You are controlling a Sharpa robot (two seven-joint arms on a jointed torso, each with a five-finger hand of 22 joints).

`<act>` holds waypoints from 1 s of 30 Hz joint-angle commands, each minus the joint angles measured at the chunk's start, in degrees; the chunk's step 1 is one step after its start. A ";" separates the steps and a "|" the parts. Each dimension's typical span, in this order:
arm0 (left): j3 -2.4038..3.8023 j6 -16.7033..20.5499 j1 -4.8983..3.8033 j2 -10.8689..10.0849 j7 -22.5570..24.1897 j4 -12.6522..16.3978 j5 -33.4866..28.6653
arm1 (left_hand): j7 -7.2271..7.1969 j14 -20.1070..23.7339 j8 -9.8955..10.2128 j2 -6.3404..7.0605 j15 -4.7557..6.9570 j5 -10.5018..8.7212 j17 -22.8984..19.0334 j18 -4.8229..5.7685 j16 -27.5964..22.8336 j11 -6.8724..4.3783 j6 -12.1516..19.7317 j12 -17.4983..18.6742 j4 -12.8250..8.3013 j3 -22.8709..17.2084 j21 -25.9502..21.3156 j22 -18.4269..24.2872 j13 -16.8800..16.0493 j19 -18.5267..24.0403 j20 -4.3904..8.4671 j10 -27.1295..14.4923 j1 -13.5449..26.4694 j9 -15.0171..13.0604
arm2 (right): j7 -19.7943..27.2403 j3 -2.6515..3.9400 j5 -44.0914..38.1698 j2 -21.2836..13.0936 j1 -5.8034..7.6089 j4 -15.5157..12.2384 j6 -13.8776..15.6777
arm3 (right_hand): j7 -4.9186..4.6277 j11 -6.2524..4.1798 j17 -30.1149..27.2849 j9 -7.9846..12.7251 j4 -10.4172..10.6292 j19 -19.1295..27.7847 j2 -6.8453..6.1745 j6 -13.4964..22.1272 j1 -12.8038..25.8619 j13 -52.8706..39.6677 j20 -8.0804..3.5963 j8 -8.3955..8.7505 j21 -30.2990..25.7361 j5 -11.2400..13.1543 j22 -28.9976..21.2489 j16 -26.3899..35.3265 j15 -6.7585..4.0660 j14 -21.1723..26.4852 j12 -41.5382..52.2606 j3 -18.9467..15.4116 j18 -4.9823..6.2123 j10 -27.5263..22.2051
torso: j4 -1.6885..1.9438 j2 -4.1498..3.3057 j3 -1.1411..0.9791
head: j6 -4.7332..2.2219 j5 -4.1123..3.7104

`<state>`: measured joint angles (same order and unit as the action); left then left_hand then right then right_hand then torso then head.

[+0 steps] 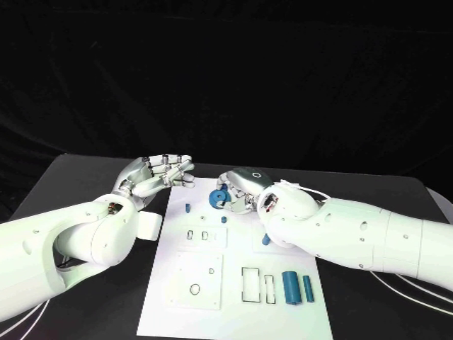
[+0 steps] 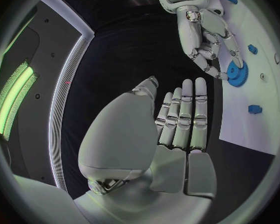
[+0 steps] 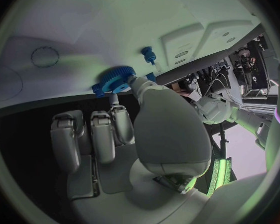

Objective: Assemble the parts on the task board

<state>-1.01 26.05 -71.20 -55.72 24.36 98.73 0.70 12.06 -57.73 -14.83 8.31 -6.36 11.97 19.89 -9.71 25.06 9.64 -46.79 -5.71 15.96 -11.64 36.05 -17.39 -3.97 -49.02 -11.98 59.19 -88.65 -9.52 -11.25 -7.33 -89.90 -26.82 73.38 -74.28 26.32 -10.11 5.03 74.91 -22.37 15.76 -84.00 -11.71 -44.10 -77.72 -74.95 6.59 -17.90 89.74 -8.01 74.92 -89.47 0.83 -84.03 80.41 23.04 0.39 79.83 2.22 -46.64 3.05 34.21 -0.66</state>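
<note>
Right hand (image 1: 243, 190): fingers pinch blue gear (image 1: 219, 198) at the task board's (image 1: 211, 312) 12 o'clock.
Left hand (image 1: 157, 174): fingers straight, holding nothing.
Risk: thin pinch; gear may tilt and slip.

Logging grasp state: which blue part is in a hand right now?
The gear, held by the right hand at the board's far end. The other blue parts lie untouched.

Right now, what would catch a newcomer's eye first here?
Probably the blue gear pinched by the right hand above the far end of the white task board. Next, the left hand, flat and holding nothing, beside the board's far corner, and two blue cylinders lying near its front.
</note>
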 commanded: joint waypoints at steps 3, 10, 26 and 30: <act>0.05 -0.93 -0.11 0.02 0.30 0.17 0.28 | 0.66 0.40 0.20 -0.10 -0.02 -0.38 0.05 -0.50 0.33 -0.02 0.34 0.21 0.06 -0.33 0.22 -0.05 0.02 0.29 -0.06 -0.48 -0.51 0.05 | 0.05 0.00 -0.68 -0.39 -0.01 -0.50 -0.33 | -0.59 0.83 13.85 0.37 0.60 -6.00 -0.85 0.78 1.68 -3.60 1.11 1.39 0.26 -1.17 15.08 -0.16 0.85 -5.69 -0.33 -3.03 -0.39 -0.18 | 0.08 0.03 -0.04 | -0.06 -0.01; 0.05 -0.88 -0.11 -0.09 0.26 0.15 0.28 | 0.67 0.46 0.21 -0.08 -0.04 -0.39 0.07 -0.49 0.31 -0.01 0.37 0.25 0.07 -0.34 0.27 -0.09 0.02 0.38 -0.07 -0.50 -0.51 0.06 | 0.33 0.01 -0.34 -1.88 -0.01 -2.02 0.46 | -0.47 0.78 13.92 0.19 0.74 -6.00 -0.24 -0.29 2.52 -3.95 1.27 1.37 0.26 -2.57 15.08 -0.18 0.88 -5.71 0.05 -4.45 -0.39 0.16 | -0.03 0.01 -0.06 | -0.12 0.18; 0.04 -0.92 -0.11 -0.33 0.15 0.09 0.28 | 0.68 0.57 0.23 -0.05 -0.07 -0.40 0.10 -0.47 0.28 0.00 0.40 0.30 0.08 -0.36 0.35 -0.14 0.03 0.53 -0.09 -0.55 -0.52 0.06 | 4.39 0.70 7.67 -14.93 2.37 -12.62 4.80 | 0.04 0.31 13.95 -0.10 0.15 -6.00 0.53 -2.34 1.69 -4.89 0.99 1.06 0.26 -4.10 15.08 -0.20 0.50 -5.71 0.98 -4.38 -0.39 1.17 | -0.43 0.23 -0.09 | -0.52 -0.37; 0.04 -0.92 -0.11 -0.50 0.08 0.20 0.28 | 0.67 0.61 0.23 -0.04 -0.08 -0.40 0.11 -0.46 0.27 0.00 0.41 0.31 0.08 -0.37 0.38 -0.17 0.02 0.59 -0.10 -0.54 -0.52 0.06 | 9.04 0.73 12.21 -20.71 3.24 -13.68 -0.03 | 0.16 0.18 14.01 -0.14 -0.38 -6.00 0.47 -2.88 0.60 -4.76 0.86 1.09 0.26 -3.66 15.08 -0.22 0.38 -5.73 0.88 -4.02 -0.39 1.06 | -1.13 0.46 -0.19 | -0.80 -0.37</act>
<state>-1.02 26.04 -71.21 -56.27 24.21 98.72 0.72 12.06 -57.52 -14.83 8.31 -6.58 11.77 19.93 -9.71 25.06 9.64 -46.80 -5.71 15.96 -11.64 36.05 -17.49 -3.97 -48.83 -12.18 59.19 -88.65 -9.52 -7.36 -6.51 -83.15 -46.55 76.57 -87.64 29.81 -9.92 5.42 74.95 -22.47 15.68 -84.02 -11.17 -46.77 -76.59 -74.93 7.40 -16.72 89.74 -11.76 74.95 -89.47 1.32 -84.13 81.15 18.99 0.39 80.66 1.67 -46.35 2.94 33.62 -1.07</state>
